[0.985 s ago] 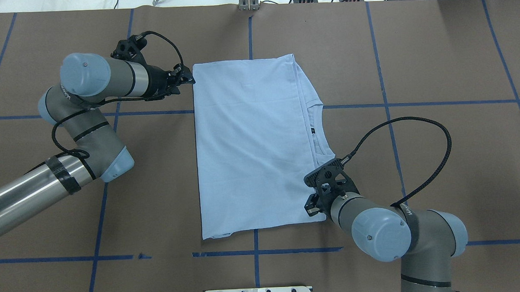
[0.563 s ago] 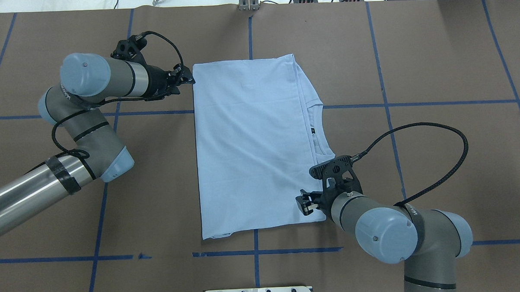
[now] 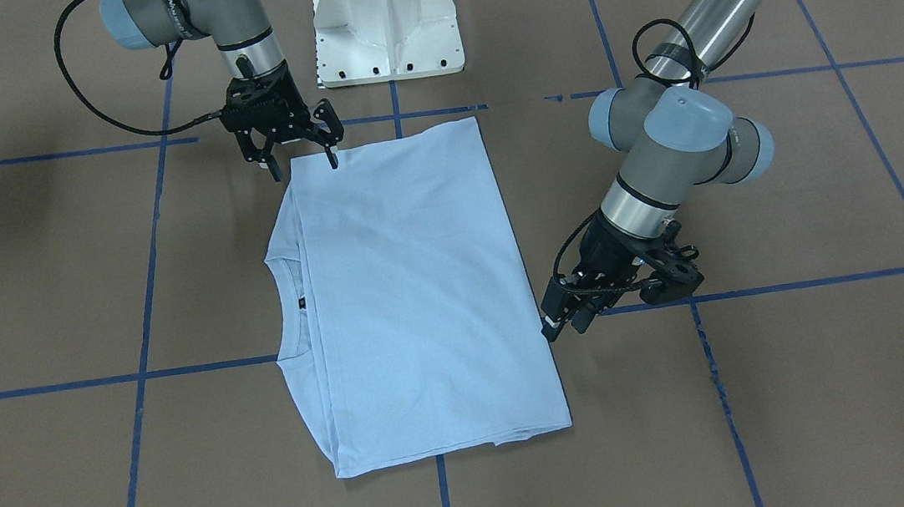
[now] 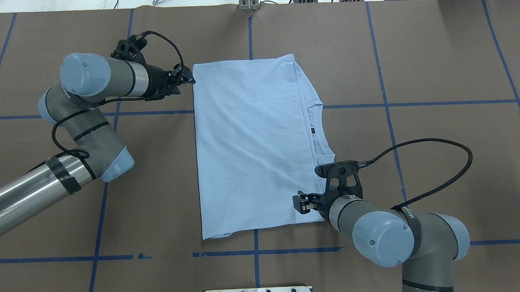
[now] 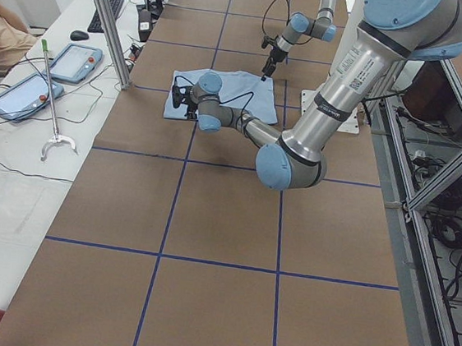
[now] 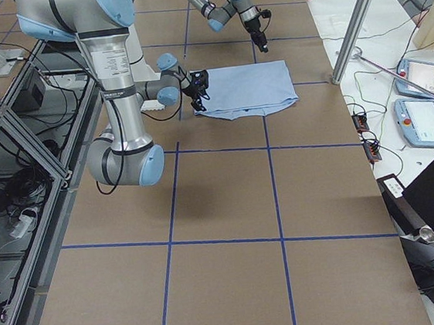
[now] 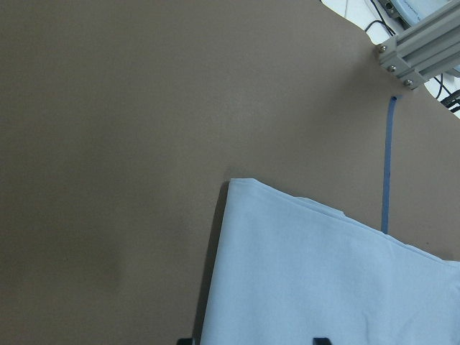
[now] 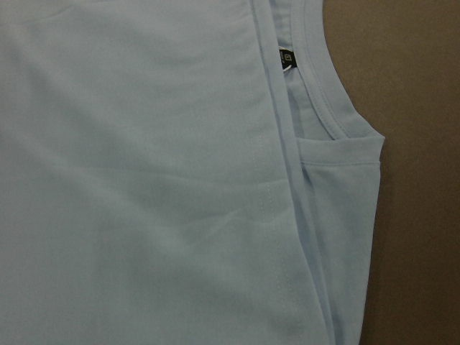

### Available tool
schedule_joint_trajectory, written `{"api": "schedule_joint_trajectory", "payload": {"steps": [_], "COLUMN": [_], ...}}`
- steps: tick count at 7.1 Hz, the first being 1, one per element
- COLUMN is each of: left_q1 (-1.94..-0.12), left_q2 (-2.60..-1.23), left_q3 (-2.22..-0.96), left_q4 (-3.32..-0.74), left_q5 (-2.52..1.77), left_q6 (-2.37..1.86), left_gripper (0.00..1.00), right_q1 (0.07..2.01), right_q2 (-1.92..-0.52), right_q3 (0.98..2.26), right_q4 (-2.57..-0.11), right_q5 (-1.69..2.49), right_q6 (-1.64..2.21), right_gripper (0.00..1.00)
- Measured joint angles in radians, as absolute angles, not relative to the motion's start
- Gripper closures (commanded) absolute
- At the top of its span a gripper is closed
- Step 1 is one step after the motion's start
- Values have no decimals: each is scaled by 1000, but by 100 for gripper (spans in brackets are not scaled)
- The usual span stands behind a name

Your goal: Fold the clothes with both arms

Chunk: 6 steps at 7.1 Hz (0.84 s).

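The light blue T-shirt (image 4: 251, 146) lay flat on the table (image 4: 434, 70) just before the white pedestal base (image 3: 386, 25). Its long axis ran straight away from the base, and its collar (image 4: 317, 126) faced the robot's right. The right gripper (image 3: 303, 158) hung over the base-side collar corner with its fingers spread. The left gripper (image 4: 187, 80), its fingers also apart, straddled the edge at the diagonally opposite corner, farthest from the base. Each probably needed only to drop and pinch.

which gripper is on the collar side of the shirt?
The right gripper, open by the T-shirt corner on the collar side. The left gripper is at a corner of the opposite edge.
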State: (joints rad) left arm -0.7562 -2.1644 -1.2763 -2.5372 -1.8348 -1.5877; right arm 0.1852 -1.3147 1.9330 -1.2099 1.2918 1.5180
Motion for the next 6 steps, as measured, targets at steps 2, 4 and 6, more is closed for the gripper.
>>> {"api": "schedule_joint_trajectory", "payload": {"steps": [2,4,6], "left_q1": [-756,-756,-756], "left_q2": [-2164,-2164,-2164], "left_q3": [-1276,-1276,-1277], "left_q4": [-2537,-2537,-2537], "left_q5": [-1835,-1834,-1833], "left_q6": [-1588,-1588,-1588], "left_gripper": [37,37,37], "right_q1": [172,163,162], "right_q2": [-1315,-1315,-1312], "right_q3": [1929,1924,1919], "right_q4": [-1212,-1212,-1210], "right_q5": [1297,1306,1331], "right_q6": [1603,1660,1704], "right_gripper": [7,9,21]}}
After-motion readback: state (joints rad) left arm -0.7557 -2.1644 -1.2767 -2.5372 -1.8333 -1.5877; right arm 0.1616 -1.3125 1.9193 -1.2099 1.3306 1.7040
